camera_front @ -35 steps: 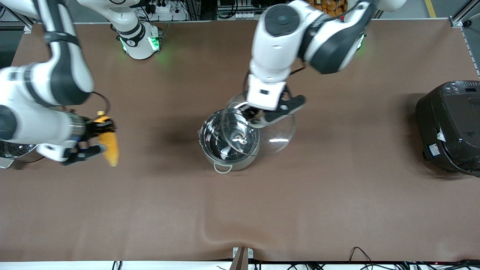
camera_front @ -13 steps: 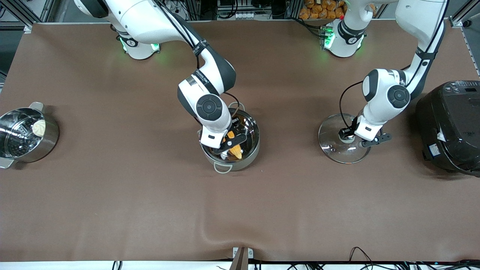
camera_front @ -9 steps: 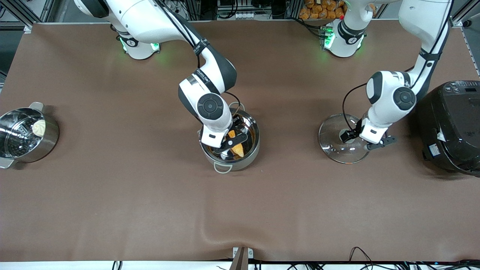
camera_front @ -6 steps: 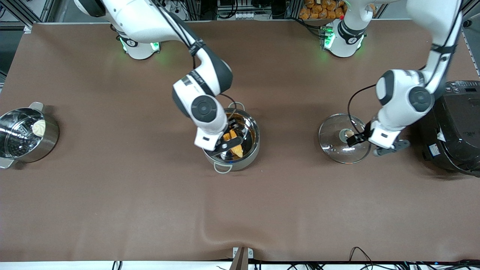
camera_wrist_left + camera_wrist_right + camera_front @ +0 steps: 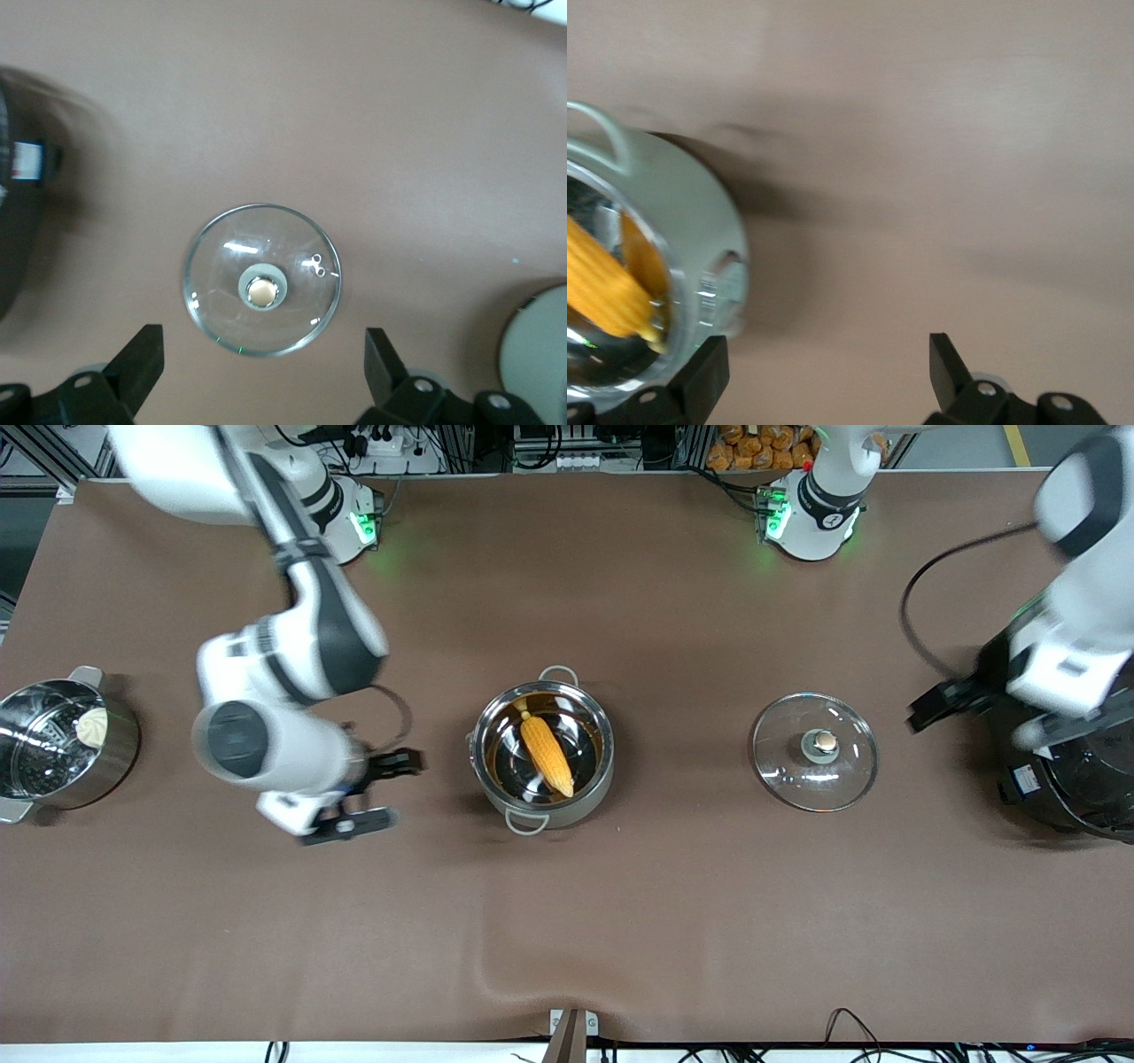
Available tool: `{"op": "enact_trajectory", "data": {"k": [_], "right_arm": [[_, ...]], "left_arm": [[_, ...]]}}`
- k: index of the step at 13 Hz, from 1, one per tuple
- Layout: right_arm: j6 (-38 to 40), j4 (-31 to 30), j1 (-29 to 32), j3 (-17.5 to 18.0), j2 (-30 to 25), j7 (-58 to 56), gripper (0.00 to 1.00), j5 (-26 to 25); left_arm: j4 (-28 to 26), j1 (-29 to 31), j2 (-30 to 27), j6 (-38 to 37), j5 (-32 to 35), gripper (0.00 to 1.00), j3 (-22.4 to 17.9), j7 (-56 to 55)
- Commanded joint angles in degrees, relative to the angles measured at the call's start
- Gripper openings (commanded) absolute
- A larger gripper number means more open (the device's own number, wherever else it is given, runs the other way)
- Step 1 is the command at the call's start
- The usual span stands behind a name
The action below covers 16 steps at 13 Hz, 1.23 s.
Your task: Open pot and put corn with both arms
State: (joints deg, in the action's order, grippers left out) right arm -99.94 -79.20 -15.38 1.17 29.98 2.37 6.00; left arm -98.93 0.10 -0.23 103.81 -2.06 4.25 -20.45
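Yellow-orange tapered corn cob (image 5: 547, 756) inside lidless shiny steel pot (image 5: 542, 815), apart from right gripper (image 5: 376, 794), fingers spread, empty. Left gripper (image 5: 979, 715) likewise spread, over black electric cooker (image 5: 1076, 779), beside domed glass lid (image 5: 814, 752).

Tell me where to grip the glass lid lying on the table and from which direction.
Grip the copper-coloured knob at the centre of the glass lid, coming straight down from above. The lid lies dome up, flat on the table, so the knob stands clear while the thin rim sits against the cloth and offers little to pinch.
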Motion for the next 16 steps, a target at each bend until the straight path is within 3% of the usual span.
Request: {"op": "enact_trajectory", "data": {"k": [1,4,6,8,13,16], "right_arm": [[-0.61,-9.54,7.18,1.21,-8.34,-9.01,1.00,0.15],[-0.61,-16.75,14.83,1.12,-17.29,-16.33,1.00,0.24],[-0.61,-22.19,17.56,0.94,-23.62,-16.43,1.00,-0.11],[-0.35,-25.64,17.58,-0.54,-28.55,-15.55,1.00,-1.25],[6.94,-25.74,17.49,-3.09,-35.25,-9.75,1.00,-2.75],[9.22,-23.72,17.57,-3.62,-35.34,-9.66,1.00,-4.41]], "left_arm": [[8.65,1.14,1.46,-7.90,0.65,1.00,0.23,3.21],[9.90,1.14,0.85,-10.01,3.38,1.00,0.76,6.83],[12.53,1.05,0.93,-15.53,2.77,1.00,0.76,8.14],[12.62,0.70,1.02,-15.83,2.77,1.00,1.02,11.12],[12.89,0.78,1.20,-16.18,2.94,1.00,1.20,13.24],[12.89,0.61,1.29,-16.18,2.94,1.00,1.11,13.25]]}}
